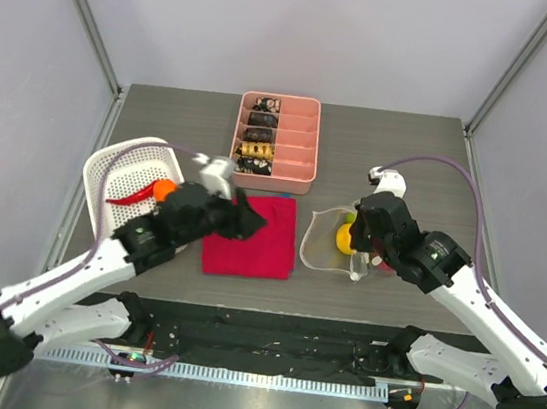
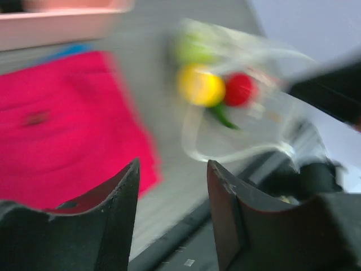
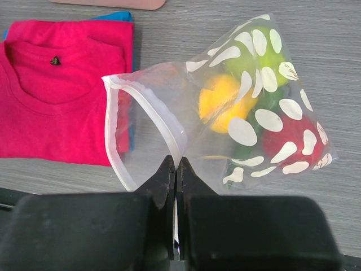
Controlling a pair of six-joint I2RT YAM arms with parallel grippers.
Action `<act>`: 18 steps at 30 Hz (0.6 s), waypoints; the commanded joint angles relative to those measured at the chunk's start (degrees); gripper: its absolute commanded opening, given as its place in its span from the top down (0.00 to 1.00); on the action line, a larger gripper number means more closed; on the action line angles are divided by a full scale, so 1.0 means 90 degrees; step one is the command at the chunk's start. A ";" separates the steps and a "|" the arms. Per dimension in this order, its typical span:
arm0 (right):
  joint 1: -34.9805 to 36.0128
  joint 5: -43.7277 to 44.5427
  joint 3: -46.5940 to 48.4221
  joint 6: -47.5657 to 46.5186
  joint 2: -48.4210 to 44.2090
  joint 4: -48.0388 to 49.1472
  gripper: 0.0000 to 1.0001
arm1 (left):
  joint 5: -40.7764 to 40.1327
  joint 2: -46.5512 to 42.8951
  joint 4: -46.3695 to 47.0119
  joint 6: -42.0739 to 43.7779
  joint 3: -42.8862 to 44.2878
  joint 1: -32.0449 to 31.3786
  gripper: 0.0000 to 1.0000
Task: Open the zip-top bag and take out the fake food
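Jaws of the right gripper (image 3: 175, 166) are clenched flat on the white zip rim of the clear, soft plastic zip-top bag (image 3: 265, 118) printed with white polka dots, pinching the near lip so that the mouth gapes as a loop. Those of the left gripper (image 2: 172, 169) stand apart with nothing between them. The bag lies on the grey wood-grain counter (image 1: 411, 152) at centre right of the overhead view, just right of the folded red cotton shirt (image 1: 248, 247). Its long axis there runs roughly left to right, with the open mouth toward the shirt and the left arm and the closed bottom toward the right. The fake food (image 3: 217, 107) inside is a glossy yellow plastic fruit (image 2: 200, 84), a light green one (image 3: 248, 56), a red apple (image 3: 290, 144) and a dark green pod (image 2: 224, 117), all bunched at the closed end, back from the rim. The coming reach, as I judge it, falls to the left jaws, which hover over the upper part of the shirt and would travel rightward into the mouth; the right arm is nearer but occupied. A red plastic chili (image 1: 128, 196) and a small orange (image 1: 162, 190) lie in the white lattice basket (image 1: 97, 166) at left. Only the right wrist view shows the pinch and the mouth's shape sharply. The blurred left wrist view places the bag up and right of its own gap. Only the overhead view shows both arms together.
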 commanded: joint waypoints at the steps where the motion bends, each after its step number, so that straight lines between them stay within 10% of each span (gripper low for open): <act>1: -0.0014 -0.0095 0.0325 0.0018 -0.0061 0.0153 0.99 | 0.0014 0.1307 0.2295 0.0724 0.0738 -0.1626 0.61; 7: -0.0034 -0.0115 0.0510 0.0155 -0.0042 0.0163 0.99 | 0.0035 0.2853 0.3566 0.0793 0.1197 -0.2438 0.76; 18: -0.0034 -0.0476 0.0608 0.0311 -0.0061 0.0163 0.99 | -0.0783 0.5451 0.4769 0.0880 0.1989 -0.2633 0.61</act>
